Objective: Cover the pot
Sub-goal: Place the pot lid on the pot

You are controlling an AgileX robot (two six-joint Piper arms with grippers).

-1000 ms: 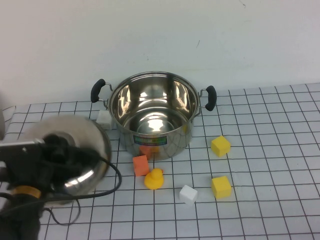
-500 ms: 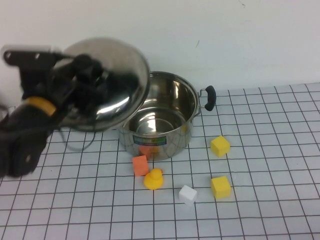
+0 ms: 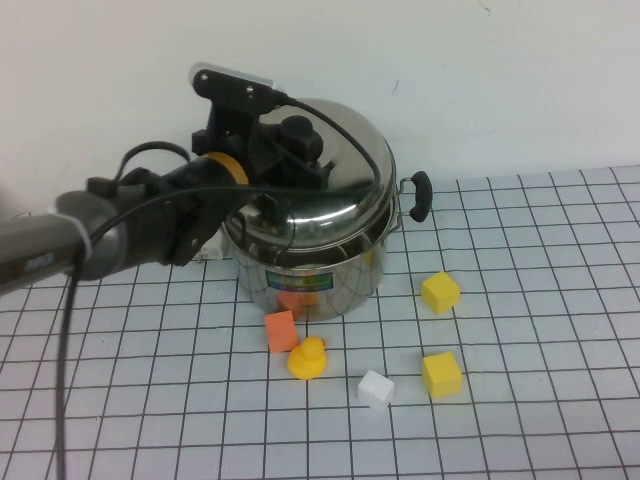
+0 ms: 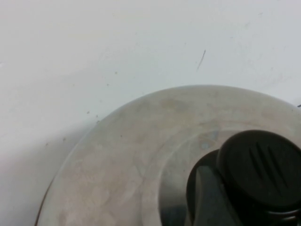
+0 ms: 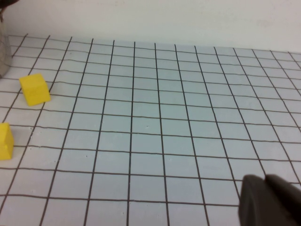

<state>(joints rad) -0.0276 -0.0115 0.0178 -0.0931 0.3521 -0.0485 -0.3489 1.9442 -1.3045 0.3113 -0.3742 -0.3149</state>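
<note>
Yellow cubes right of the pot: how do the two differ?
The far yellow cube lies nearer the pot, turned cornerwise to the grid; the near yellow cube lies closer to the robot, beside the white cube, and sits squarer. Both look alike in colour and size. The left gripper is at the lid; the right gripper hangs over bare grid.

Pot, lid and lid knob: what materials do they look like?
Pot: polished steel by its look, mirror reflections on the wall. Lid: same shiny metal, though hazier in the left wrist view. Knob: matte black, probably plastic, held by the left claw. Right claw: parked apart.
</note>
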